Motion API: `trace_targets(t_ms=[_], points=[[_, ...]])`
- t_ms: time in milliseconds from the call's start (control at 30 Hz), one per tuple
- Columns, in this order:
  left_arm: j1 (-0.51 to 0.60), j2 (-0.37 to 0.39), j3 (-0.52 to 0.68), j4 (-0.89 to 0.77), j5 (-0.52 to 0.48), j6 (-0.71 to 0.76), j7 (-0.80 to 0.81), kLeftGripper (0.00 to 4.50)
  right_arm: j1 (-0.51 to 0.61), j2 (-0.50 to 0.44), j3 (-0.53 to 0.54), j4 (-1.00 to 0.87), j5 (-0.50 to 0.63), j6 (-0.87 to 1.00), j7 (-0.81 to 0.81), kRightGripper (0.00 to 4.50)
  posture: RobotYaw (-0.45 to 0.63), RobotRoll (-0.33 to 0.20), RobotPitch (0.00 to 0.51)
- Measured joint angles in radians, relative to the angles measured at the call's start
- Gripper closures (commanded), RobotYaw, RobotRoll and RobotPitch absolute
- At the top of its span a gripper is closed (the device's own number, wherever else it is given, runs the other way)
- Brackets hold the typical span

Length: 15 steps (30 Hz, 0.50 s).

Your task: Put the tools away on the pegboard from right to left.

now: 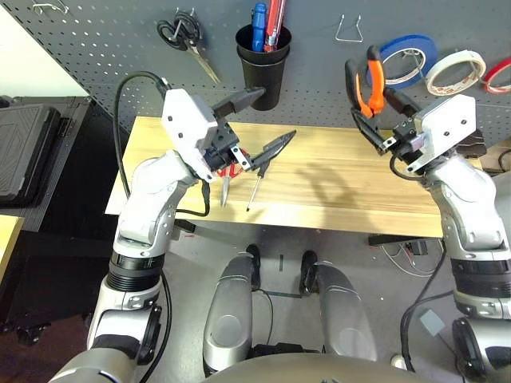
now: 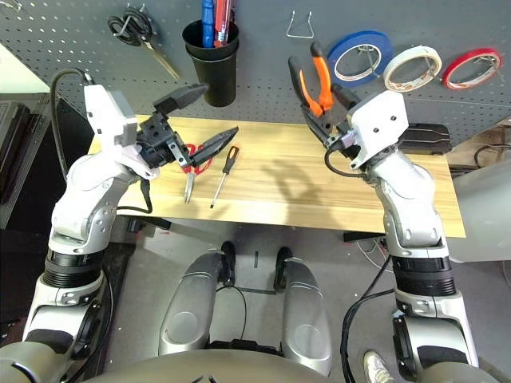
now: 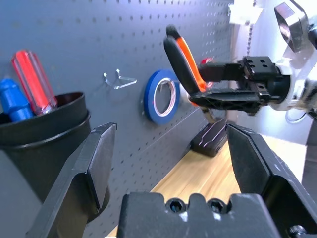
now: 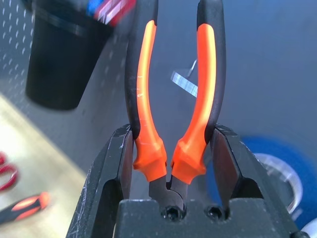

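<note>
My right gripper is shut on the orange-and-black pliers, gripped near the pivot with the handles pointing up in front of the pegboard. A bare wire hook shows behind, between the handles. The whitish tape roll hangs on the pegboard at the right. The slim screwdriver and the red-handled scissors lie on the table below my left gripper. That gripper is open and empty above the table's left part, its fingers spread wide.
A blue tape roll and a red one flank the whitish roll. A black cup with tools and black-handled scissors hang on the left half. A black case lies at the table's back right.
</note>
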Motion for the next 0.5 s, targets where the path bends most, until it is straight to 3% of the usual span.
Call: trace_targets(t_ms=[500], points=[[-0.026,-0.007,0.006,-0.005,-0.039,0.009,0.035,0.00,-0.299,0.101,0.029,0.069,-0.021,-0.001,-0.087,2.04,0.14,0.000,0.203]])
